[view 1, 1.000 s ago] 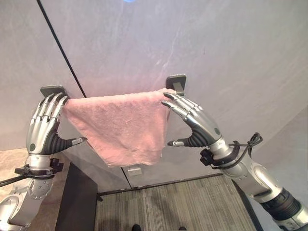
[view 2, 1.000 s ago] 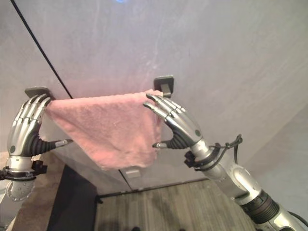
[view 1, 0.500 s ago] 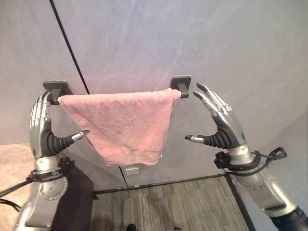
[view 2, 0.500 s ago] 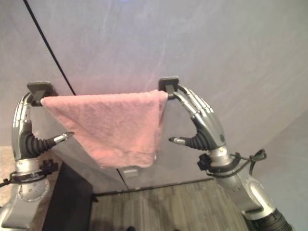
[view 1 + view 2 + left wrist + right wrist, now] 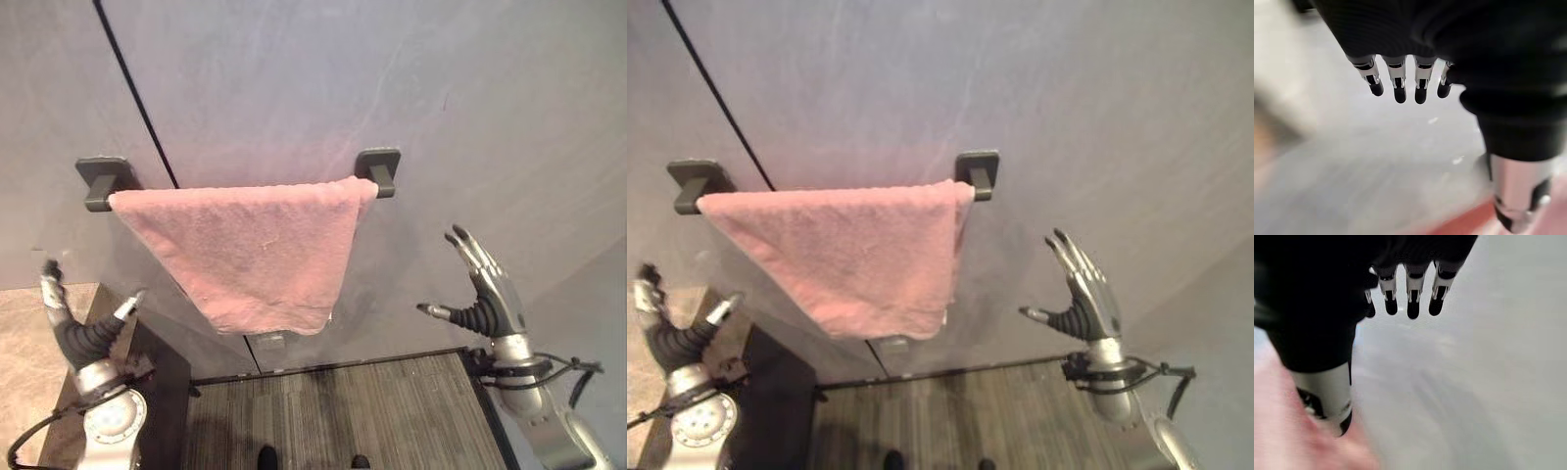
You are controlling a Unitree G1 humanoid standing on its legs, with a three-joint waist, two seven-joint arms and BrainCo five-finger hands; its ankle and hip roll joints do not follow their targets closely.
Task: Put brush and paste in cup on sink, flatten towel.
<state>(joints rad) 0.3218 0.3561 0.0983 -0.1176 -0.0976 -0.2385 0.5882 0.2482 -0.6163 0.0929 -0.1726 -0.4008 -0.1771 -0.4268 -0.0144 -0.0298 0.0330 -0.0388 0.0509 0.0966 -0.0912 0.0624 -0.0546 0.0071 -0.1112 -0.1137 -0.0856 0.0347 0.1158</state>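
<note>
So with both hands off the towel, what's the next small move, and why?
Probably lower both arms and stop. The towel hangs spread along the bar between its two mounts, and the left hand and right hand are open, below it and apart from it.

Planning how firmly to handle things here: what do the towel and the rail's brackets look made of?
The towel looks like soft pink terry cloth: a fuzzy, matte surface that drapes in loose folds. The brackets look like matte dark grey metal or hard plastic; which one cannot be told.
</note>
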